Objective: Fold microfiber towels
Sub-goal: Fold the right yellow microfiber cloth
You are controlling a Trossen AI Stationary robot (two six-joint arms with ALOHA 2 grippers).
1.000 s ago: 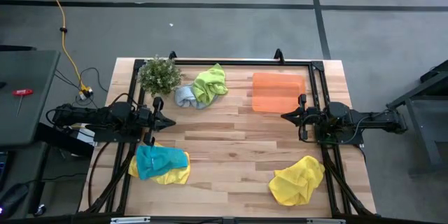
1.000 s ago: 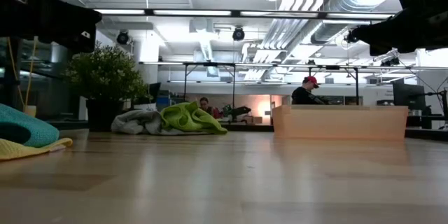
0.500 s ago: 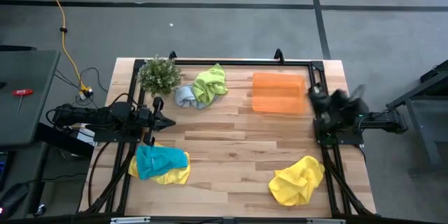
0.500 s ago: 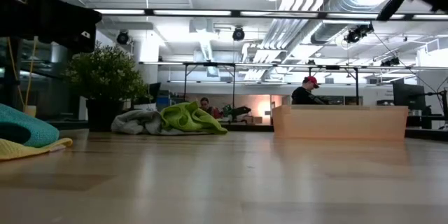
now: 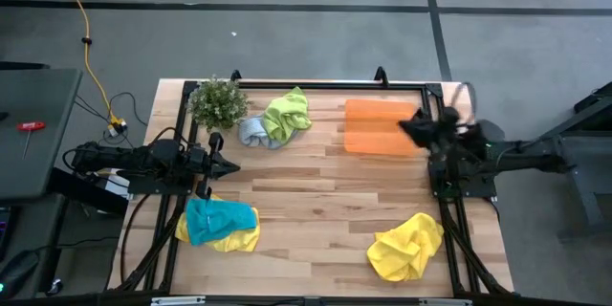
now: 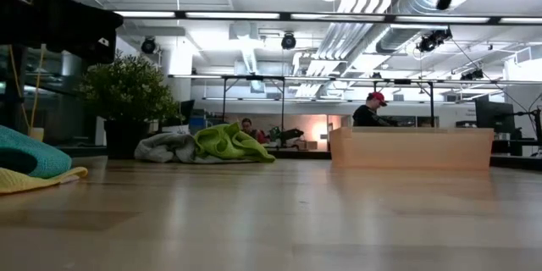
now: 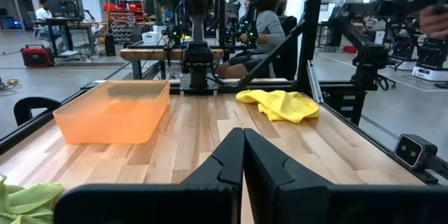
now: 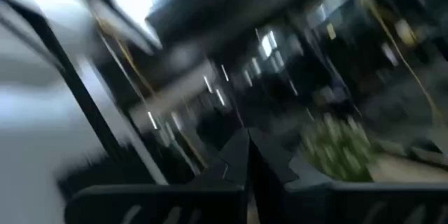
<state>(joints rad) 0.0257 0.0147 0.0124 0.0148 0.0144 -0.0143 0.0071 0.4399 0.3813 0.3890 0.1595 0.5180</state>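
Several microfiber towels lie crumpled on the wooden table. A lime green one [image 5: 289,115] leans on a pale grey-blue one [image 5: 251,132] at the far side. A teal one [image 5: 218,218] lies on a yellow one [image 5: 239,242] near left, and another yellow one [image 5: 406,247] lies near right. My left gripper [image 5: 232,164] hovers shut at the left edge, pointing level across the table. My right gripper [image 5: 402,126] is shut and raised at the right side, above the orange tray's right end. Neither touches a towel.
An orange tray [image 5: 378,126] sits at the far right and a small leafy plant [image 5: 218,102] at the far left corner. A black frame [image 5: 316,85] runs along the table's edges. Bare wood [image 5: 316,201] lies in the middle. People sit in the room beyond [image 6: 370,110].
My right gripper has risen well above the table at the right side, tipping its fingers upward and rolling about its own axis, still shut. The towels lie as they did.
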